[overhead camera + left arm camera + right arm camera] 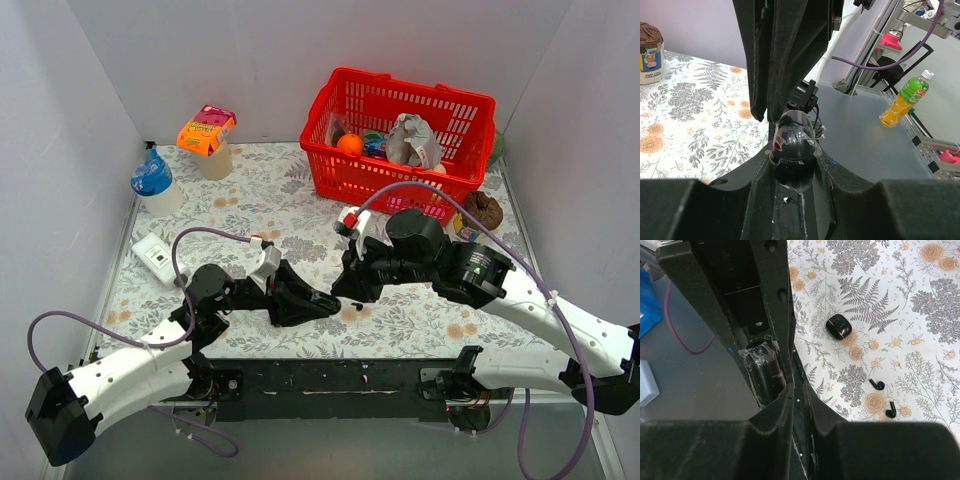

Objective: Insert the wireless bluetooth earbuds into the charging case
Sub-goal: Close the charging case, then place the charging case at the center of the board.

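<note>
Right, the left claw (pixel 322 300) is clamped on a glossy taped black oval piece (pixel 792 142). The right claw (pixel 347 290) is tilted towards it, right beside it, fingers drawn almost together, and I can't tell if anything sits between them. Two of the wireless bluetooth earbuds (pixel 876 385) lie side by side on the flowered desk (pixel 920 315), near a closed black pebble (pixel 838 326).

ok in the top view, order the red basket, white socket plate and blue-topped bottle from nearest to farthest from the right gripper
1. red basket, just behind the right gripper
2. white socket plate, at the table's left edge
3. blue-topped bottle, back-left, beyond the plate
</note>
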`<state>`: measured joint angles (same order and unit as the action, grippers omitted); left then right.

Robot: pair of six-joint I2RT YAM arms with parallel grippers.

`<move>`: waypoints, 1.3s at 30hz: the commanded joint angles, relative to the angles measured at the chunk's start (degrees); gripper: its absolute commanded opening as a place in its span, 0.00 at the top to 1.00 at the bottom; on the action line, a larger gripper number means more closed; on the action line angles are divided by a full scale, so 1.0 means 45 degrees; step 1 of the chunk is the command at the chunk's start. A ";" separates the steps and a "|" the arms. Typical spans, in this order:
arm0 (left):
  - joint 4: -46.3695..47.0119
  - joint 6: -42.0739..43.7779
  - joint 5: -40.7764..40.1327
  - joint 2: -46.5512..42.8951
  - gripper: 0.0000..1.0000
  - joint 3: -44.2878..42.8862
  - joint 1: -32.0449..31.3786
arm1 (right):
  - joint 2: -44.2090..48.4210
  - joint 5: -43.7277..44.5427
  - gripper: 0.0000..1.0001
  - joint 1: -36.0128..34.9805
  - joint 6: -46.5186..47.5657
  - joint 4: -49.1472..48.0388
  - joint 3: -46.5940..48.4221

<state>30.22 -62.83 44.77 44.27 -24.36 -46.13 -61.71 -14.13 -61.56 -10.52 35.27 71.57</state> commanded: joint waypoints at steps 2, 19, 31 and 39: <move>-0.0073 0.0289 -0.0727 -0.0072 1.00 -0.0309 -0.0042 | 0.0822 0.1551 0.79 -0.0012 -0.0296 -0.0571 -0.0240; -0.4472 -0.1861 -0.4441 0.7348 1.00 -0.2281 0.3393 | 0.3674 0.5836 0.76 0.0125 -0.3384 -0.2231 -0.6449; -0.5658 -0.0647 -0.3759 1.1000 0.98 -0.4000 0.5114 | 0.5315 0.5660 0.78 0.0125 -0.4165 -0.3227 -0.9381; -0.6304 -0.0648 -0.3601 1.2194 0.62 -0.4313 0.5387 | 0.5452 0.5640 0.78 0.0125 -0.4106 -0.2858 -0.9382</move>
<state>6.42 -67.05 29.91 97.60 -43.16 -22.44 -37.82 11.18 -61.04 -28.42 23.75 28.69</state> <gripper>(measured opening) 0.317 0.217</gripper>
